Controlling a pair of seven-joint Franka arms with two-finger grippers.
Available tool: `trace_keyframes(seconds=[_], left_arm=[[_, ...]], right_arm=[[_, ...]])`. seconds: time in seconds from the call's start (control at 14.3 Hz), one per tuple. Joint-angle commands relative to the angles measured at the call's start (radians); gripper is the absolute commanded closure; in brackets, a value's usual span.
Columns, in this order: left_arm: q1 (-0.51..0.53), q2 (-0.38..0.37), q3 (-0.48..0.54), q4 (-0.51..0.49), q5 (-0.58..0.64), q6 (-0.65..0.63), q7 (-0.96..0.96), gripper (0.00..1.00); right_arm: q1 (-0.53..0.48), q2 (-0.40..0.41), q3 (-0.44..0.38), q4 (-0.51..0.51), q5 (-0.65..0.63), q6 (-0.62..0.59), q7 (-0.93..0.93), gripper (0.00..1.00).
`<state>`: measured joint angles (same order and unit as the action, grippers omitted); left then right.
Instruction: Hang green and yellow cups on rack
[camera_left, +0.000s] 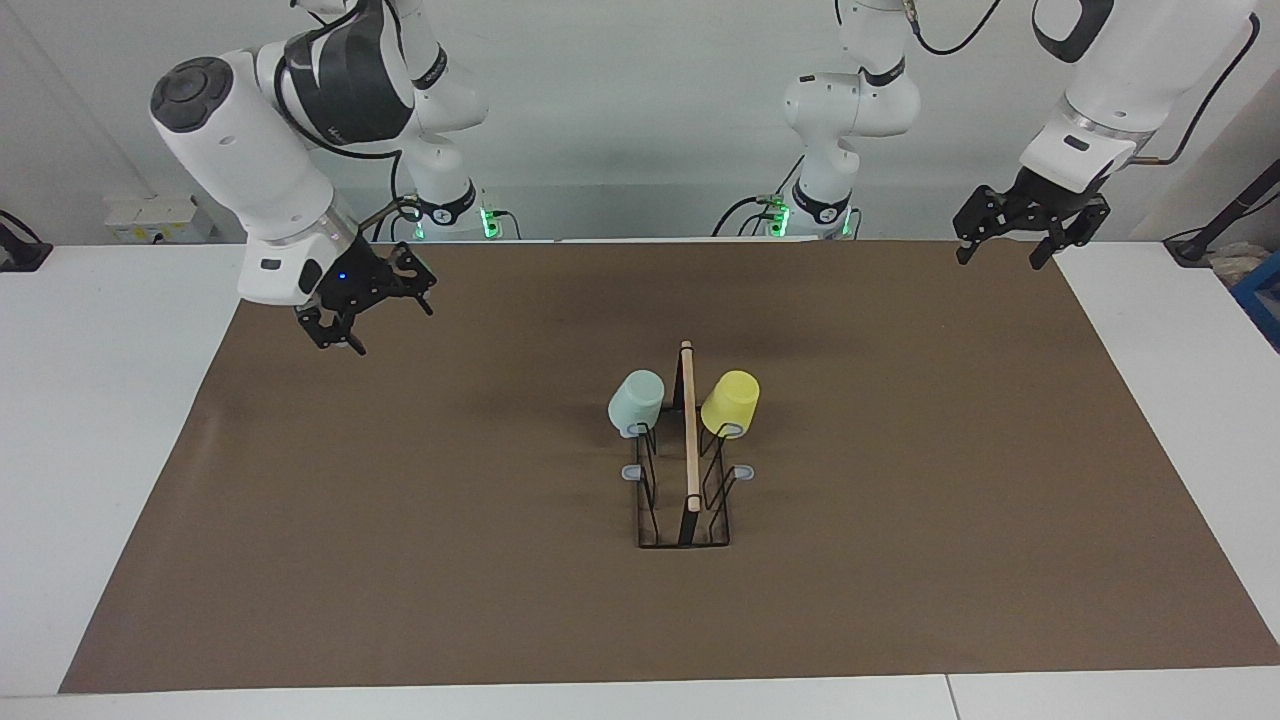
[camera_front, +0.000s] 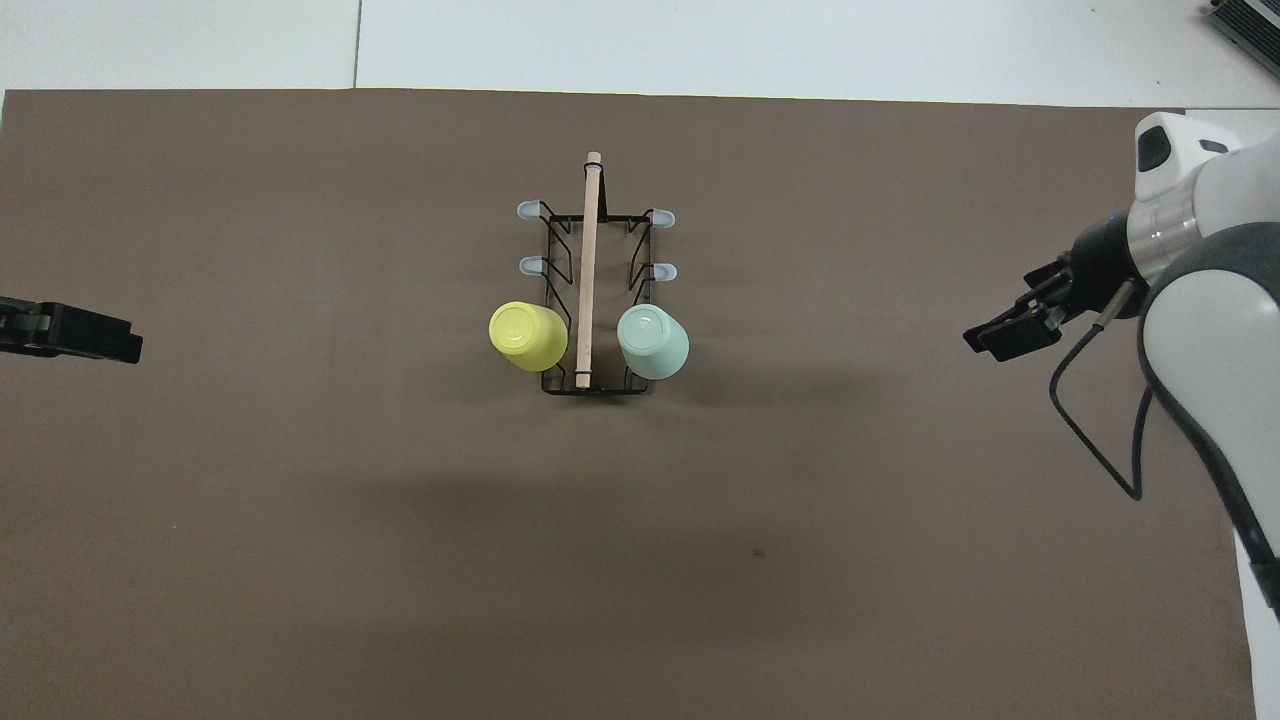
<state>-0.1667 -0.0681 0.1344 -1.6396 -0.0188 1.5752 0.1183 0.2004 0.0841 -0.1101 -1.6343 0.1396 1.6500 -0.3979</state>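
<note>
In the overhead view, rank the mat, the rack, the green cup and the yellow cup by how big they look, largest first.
1. Mat, by far the largest; it fills most of the view.
2. Rack.
3. Green cup and yellow cup: these look alike in size, so they share last place.

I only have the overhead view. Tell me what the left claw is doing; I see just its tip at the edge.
Observer: The left claw hangs open and empty over the mat near the middle of its left edge.
Operator: Now confirm the cups are really on the rack.
Observer: The green cup and the yellow cup each sit mouth down, tilted, on a prong of the rack, clear of the mat.
Operator: Report the right claw.
Observer: The right claw is open and empty, raised over the mat toward the right arm's end.
</note>
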Motion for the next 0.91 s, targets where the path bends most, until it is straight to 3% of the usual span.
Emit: trace_keyframes(seconds=[0.0,0.14,0.49,0.84], left_arm=[[-0.019,-0.013,0.011,-0.014,0.017,-0.006,-0.016,0.0],[-0.017,-0.013,0.011,-0.014,0.017,-0.006,-0.016,0.0],[-0.019,-0.013,0.011,-0.014,0.017,-0.006,-0.016,0.0],[-0.019,-0.013,0.011,-0.014,0.017,-0.006,-0.016,0.0]], right_arm=[[0.036,-0.026,0.006,0.002,-0.054,-0.059,0.236,0.0],[0.03,-0.035,0.007,-0.012,-0.054,-0.069,0.324,0.0],[-0.058,-0.046,0.015,-0.027,-0.035,-0.058,0.321,0.0],[-0.042,-0.046,0.02,-0.024,-0.23,-0.02,0.428,0.0]])
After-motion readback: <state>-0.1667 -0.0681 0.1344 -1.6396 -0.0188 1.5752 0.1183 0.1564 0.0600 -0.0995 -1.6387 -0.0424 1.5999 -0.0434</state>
